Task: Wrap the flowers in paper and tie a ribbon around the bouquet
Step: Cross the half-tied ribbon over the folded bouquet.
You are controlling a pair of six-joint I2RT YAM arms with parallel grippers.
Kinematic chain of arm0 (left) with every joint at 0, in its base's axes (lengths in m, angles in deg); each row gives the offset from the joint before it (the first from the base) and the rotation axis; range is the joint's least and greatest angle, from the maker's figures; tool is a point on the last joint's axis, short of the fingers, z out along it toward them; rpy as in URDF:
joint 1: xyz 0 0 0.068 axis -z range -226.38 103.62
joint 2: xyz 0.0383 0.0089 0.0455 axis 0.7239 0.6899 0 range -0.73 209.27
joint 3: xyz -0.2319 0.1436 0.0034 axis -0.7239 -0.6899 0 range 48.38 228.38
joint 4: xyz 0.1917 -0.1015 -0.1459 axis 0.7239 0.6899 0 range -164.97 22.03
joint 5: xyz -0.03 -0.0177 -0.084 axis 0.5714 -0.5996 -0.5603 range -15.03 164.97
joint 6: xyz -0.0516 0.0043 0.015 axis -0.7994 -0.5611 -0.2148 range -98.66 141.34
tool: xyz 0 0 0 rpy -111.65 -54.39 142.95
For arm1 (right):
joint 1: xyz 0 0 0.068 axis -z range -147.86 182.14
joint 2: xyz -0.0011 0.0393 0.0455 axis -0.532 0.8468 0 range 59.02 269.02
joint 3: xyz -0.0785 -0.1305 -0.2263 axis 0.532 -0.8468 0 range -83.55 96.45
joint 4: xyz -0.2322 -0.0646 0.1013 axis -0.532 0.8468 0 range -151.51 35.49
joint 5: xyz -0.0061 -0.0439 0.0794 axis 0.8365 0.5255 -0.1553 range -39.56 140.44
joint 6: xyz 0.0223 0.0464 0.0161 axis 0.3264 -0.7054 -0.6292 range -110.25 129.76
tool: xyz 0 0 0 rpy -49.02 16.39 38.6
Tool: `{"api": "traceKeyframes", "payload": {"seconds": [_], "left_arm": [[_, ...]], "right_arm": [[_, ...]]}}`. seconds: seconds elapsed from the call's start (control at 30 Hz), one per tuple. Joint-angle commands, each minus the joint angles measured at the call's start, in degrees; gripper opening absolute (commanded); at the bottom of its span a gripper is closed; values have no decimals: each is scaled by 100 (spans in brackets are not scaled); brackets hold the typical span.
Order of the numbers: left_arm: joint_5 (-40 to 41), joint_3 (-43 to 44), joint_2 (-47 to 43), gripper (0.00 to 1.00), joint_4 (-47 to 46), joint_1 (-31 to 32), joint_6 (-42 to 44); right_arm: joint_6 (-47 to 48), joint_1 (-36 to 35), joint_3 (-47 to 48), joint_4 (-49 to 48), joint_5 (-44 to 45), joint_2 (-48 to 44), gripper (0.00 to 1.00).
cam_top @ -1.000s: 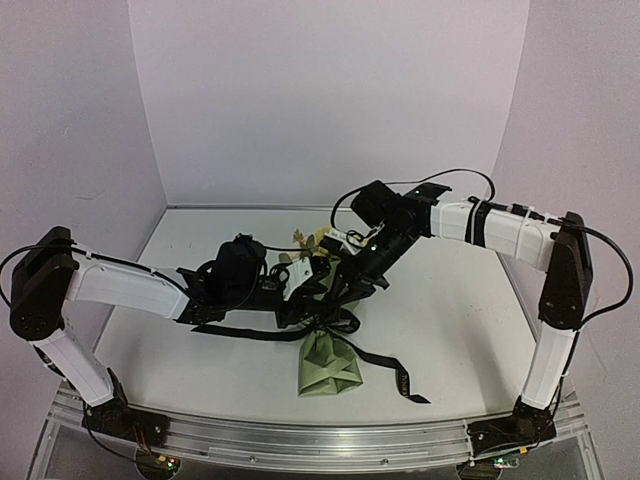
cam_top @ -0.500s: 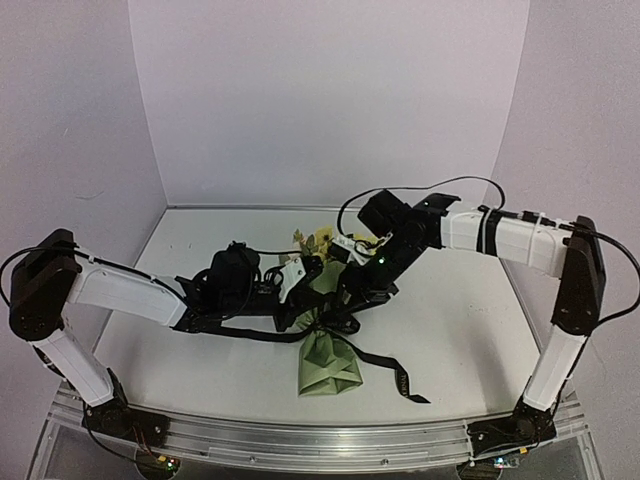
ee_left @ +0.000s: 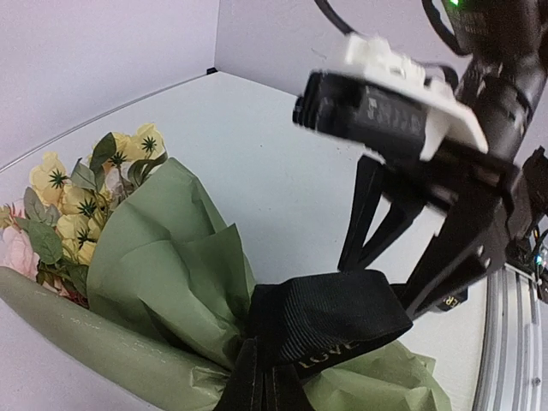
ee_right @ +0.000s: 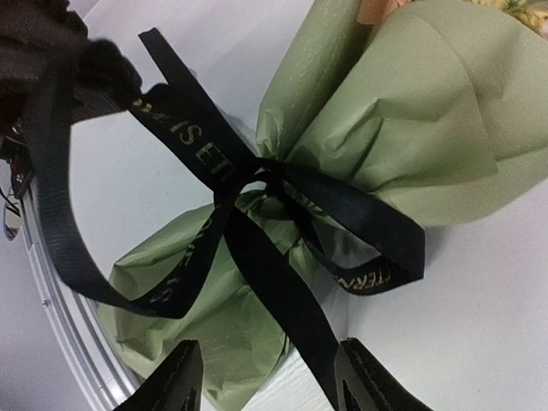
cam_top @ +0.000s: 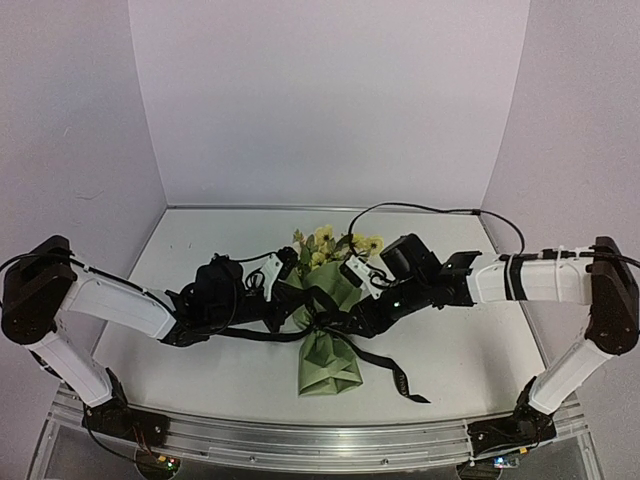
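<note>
Right arm (cam_top: 530, 280) lower; ribbon (ee_right: 265, 265) lettering wrist-only

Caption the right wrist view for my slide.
Black ribbon knotted around the olive paper cone, open right hand hovering over its tail.

Left arm (cam_top: 115, 295): upper link leans out to the left from its base. White forearm runs low toward table centre, black wrist about level. Left gripper (cam_top: 286, 268): jaws closed, pinching ribbon (ee_right: 184, 137).

Right arm (cam_top: 540, 280): upper link leans out to the right from its base. Forearm is stretched almost level toward centre, wrist dipped. Right gripper (ee_right: 270, 385): fingers (ee_right: 178, 377) parted, aimed down and to the left.

The two grippers face each other near mid-table, close but not touching.
</note>
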Motion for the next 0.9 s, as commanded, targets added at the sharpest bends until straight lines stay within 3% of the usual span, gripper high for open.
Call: {"api": "traceKeyframes", "payload": {"seconds": [0.0,0.33,0.87], "left_arm": [[259,12,-274,0,-286,-12,-454],[274,-2,-294,0,-276,-20,-556],[315,-63,-382,0,-285,-47,-573]], "right_arm": [[774,-192,-149,-1342,302,274,54],[1060,-500,-89,-1569,493,632,48],[790,-525,-55,-1563,636,900,24]]}}
